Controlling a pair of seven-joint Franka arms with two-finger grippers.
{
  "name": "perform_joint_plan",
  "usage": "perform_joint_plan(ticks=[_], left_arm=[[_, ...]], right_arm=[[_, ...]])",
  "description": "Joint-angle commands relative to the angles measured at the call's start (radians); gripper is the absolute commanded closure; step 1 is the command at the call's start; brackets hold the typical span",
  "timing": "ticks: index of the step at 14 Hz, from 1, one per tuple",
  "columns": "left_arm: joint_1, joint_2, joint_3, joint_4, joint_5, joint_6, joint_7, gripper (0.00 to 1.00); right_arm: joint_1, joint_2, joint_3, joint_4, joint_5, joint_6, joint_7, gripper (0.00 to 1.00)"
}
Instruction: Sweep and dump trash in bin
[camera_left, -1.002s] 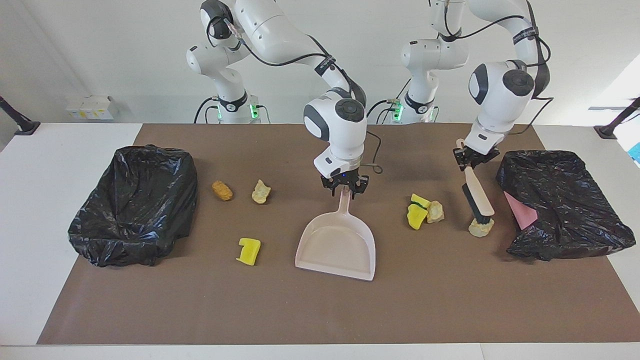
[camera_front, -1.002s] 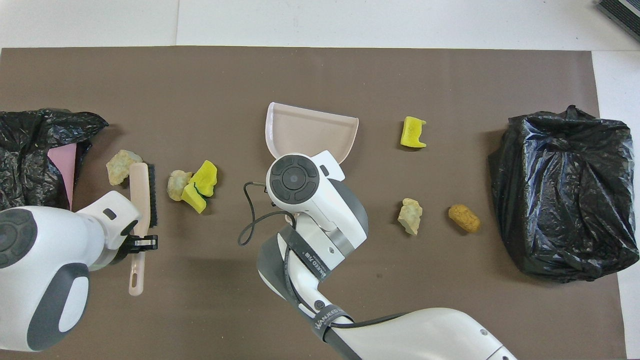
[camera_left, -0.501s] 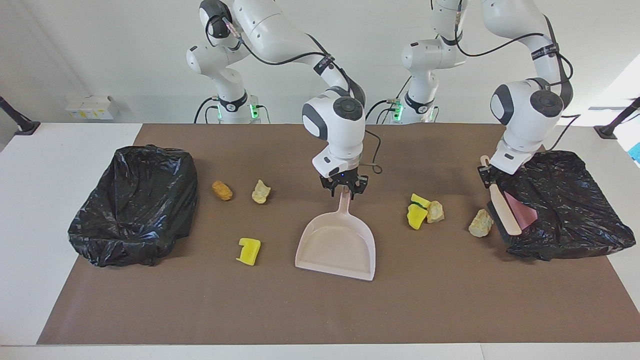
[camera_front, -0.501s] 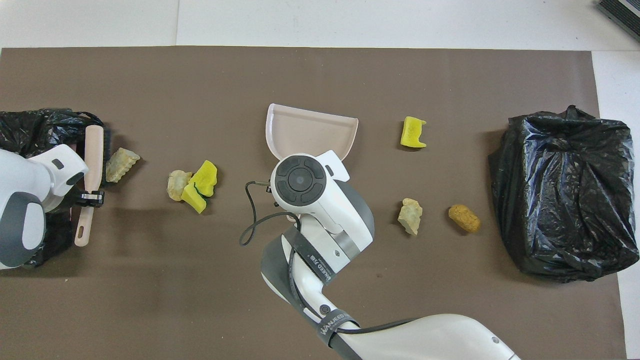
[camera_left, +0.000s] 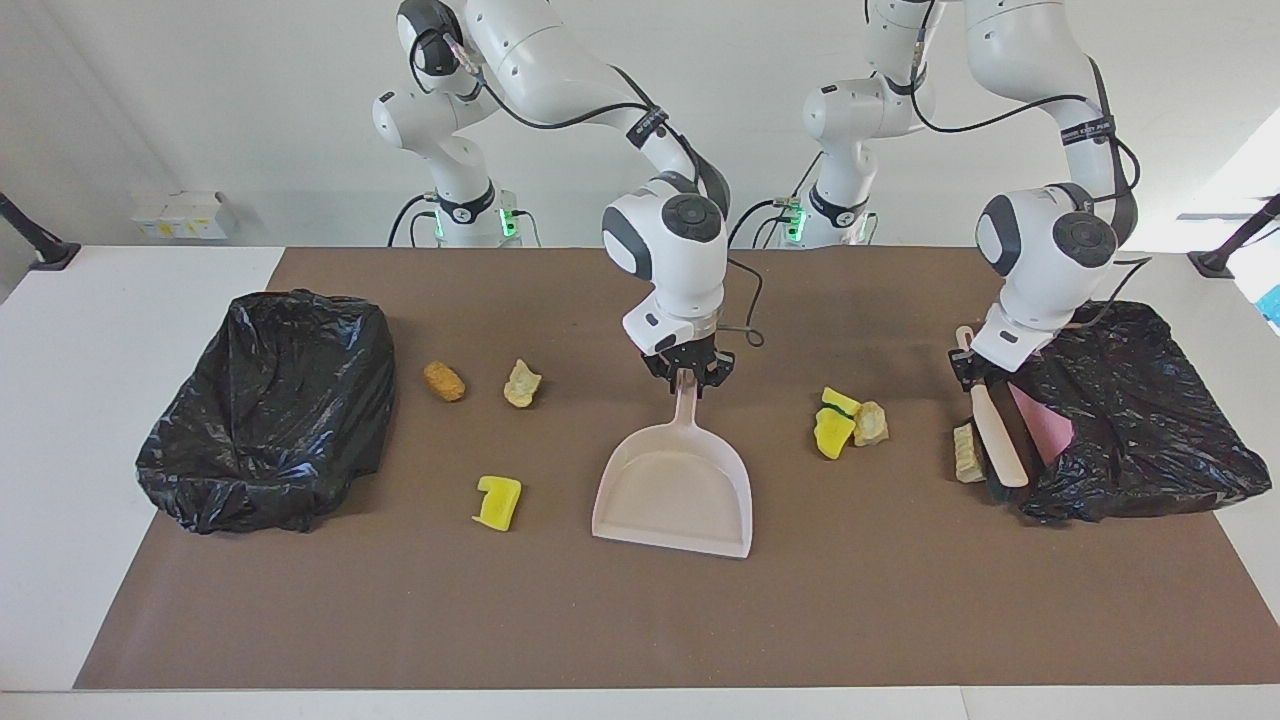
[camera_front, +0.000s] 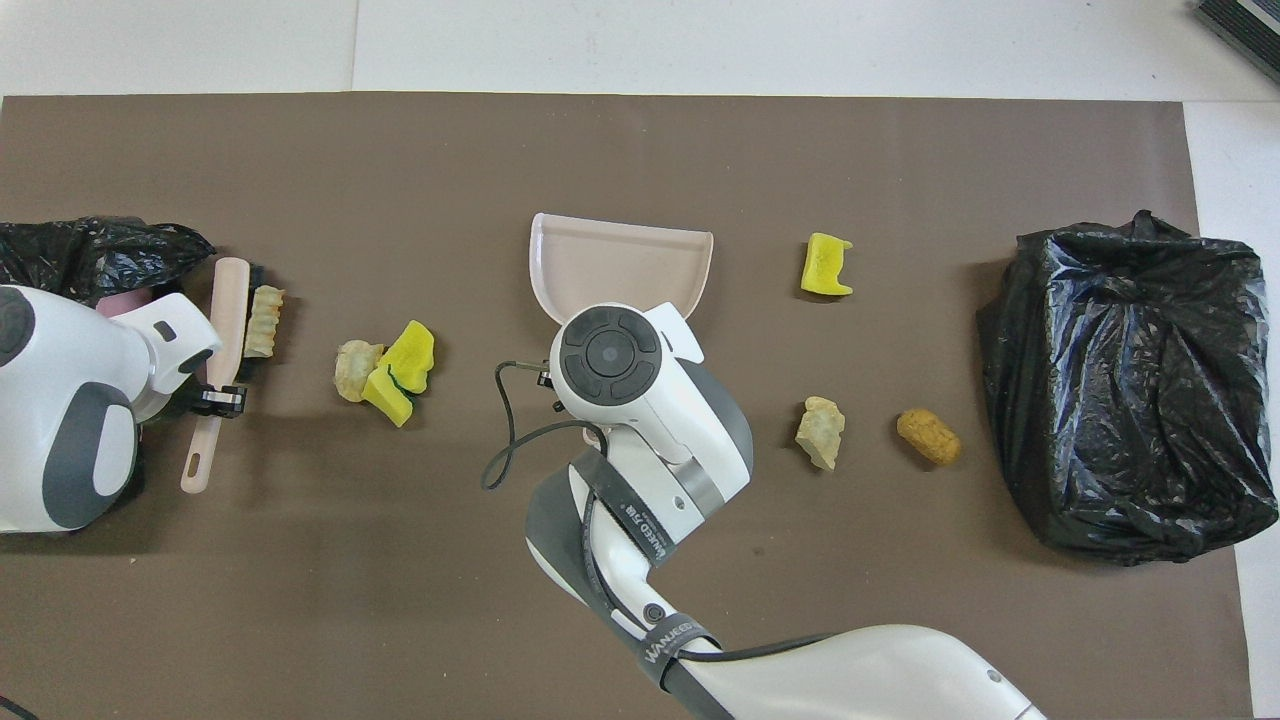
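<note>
As the brush swings back: the left arm has carried it out past the lone beige chunk and now brings the bristles in against it.
Left gripper (camera_left: 972, 366): its fingers are pressed together on the handle of the brush (camera_left: 994, 435), just beside the black bin (camera_left: 1150, 420) at the left arm's end of the surface; a pink sheet (camera_left: 1040, 420) shows in that bin.
Beige chunk (camera_left: 965, 452): it sits right against the brush on the side toward the dustpan, where a second ago the brush stood over it, on its other side.
Right gripper (camera_left: 686, 372): its fingers are still closing around the handle of the dustpan (camera_left: 672, 490), having narrowed over the last second; the pan lies flat mid-surface, its open edge away from the robots.
Cluster (camera_left: 848, 419): 2 yellow pieces and 1 beige chunk lie touching, between the dustpan and the brush.
Yellow piece (camera_left: 498, 501): it lies alone, between the dustpan and the second bin (camera_left: 270, 405) at the right arm's end.
Beige piece (camera_left: 522, 383) and orange-brown chunk (camera_left: 444, 381): they lie side by side, nearer to the robots than that yellow piece.
Count: all 7 lumps are on the surface, none in the pan or a bin.
Reading: the brush is now in hand and the pan nearly so, so the first sweep toward the pan looks ready to start.
Risk: the pan's mouth faces away from the chunk, so it probably needs turning first.
</note>
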Motion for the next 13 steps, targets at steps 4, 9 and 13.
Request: perform_joint_plan(ticks=[4,9,13], left_arm=[[-0.113,-0.058,0.01,-0.069,-0.102,-0.052,-0.018,1.0],[-0.188,-0.075,0.01,-0.087,-0.14,-0.07,-0.19,1.0],[-0.219,-0.088,0.01,-0.11,-0.179,-0.067,-0.29,1.0]], right_arm=[[-0.011,-0.036,0.006,-0.026,-0.005,-0.034,-0.072,1.0],[-0.011,-0.05,-0.002,-0.006,-0.006,-0.059,-0.348,1.0],[-0.045,-0.055,-0.006,-0.006,-0.011,-0.111,-0.73,1.0]])
